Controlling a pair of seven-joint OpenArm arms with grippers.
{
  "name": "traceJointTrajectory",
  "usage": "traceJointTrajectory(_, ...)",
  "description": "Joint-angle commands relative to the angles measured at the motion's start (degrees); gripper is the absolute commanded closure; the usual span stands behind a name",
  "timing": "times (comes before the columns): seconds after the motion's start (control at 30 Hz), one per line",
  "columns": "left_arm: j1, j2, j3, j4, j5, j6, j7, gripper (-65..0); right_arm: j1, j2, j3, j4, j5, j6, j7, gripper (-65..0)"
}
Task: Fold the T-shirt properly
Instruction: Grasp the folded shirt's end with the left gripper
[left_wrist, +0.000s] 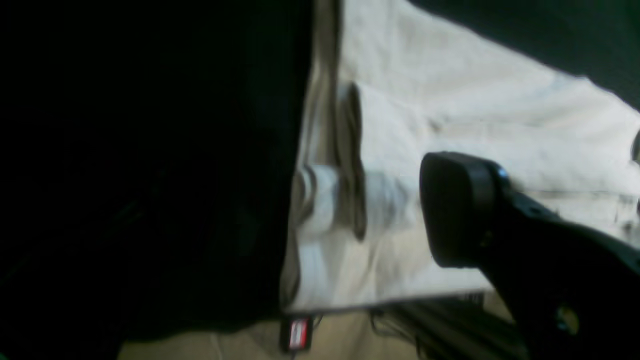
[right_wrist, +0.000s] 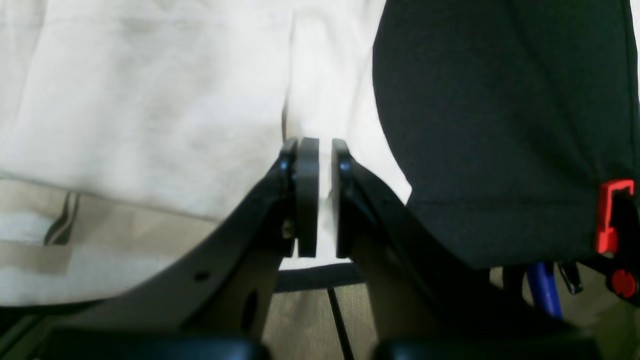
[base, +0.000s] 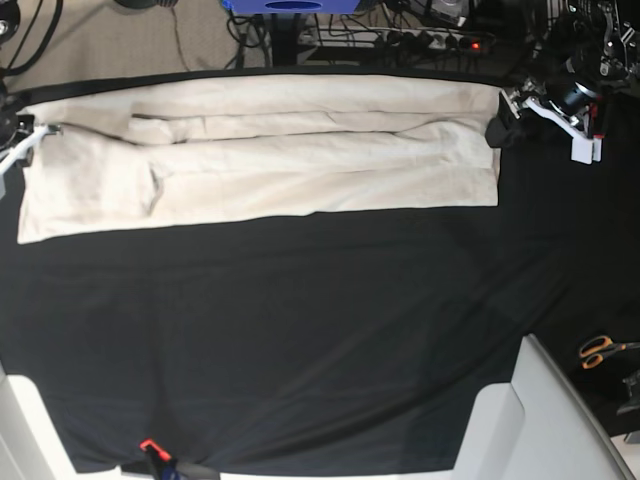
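My left gripper (base: 497, 133) stands wide open beside the T-shirt (base: 300, 150), which stretches between my 2 arms; my right gripper (right_wrist: 320, 200) pinches its edge.

T-shirt (base: 300, 150) on table cover (base: 300, 330)

A: Colours first: the T-shirt (base: 300, 160) is plain cream, no print, stretched across twelve o'clock.

B: Under it, the cloth (base: 300, 330) is solid black, no pattern at all.

A: At four o'clock, scissors (base: 603, 351) with orange handles. At seven, a small red clamp (base: 148, 446).

B: And black fingers (right_wrist: 307, 195) on the right gripper (right_wrist: 324, 197).
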Motion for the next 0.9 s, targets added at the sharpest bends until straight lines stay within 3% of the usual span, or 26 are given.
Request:
traceJointTrajectory(0.0,-0.2,-0.8,-0.2,0.6,1.2,-0.6,-1.3,-61.7,0.1,0.9,0.4,0.8,0.3,-0.1,1.2,-5.0)
traceJointTrajectory(0.2,-3.2,4.7,-0.3,-0.7,12.1,-0.7,-1.4,-61.7,0.1,0.9,0.4,0.8,0.3,-0.1,1.2,-5.0)
traceJointTrajectory(0.37,-3.9,7.5,-0.2,-0.5,13.0,-0.7,-1.2,-61.5,0.0,0.9,0.4,0.8,0.3,-0.1,1.2,-5.0)
traceJointTrajectory(0.5,-3.7,7.8,1.4,-0.6,13.0,-0.7,-1.1,-60.9,0.0,0.9,0.4,0.8,0.3,-0.1,1.2,-5.0)
traceJointTrajectory(0.87,-6.5,7.8,4.0,-7.8,13.0,-0.7,-1.3,-35.9,0.0,0.9,0.4,0.8,0.3,-0.1,1.2,-5.0)
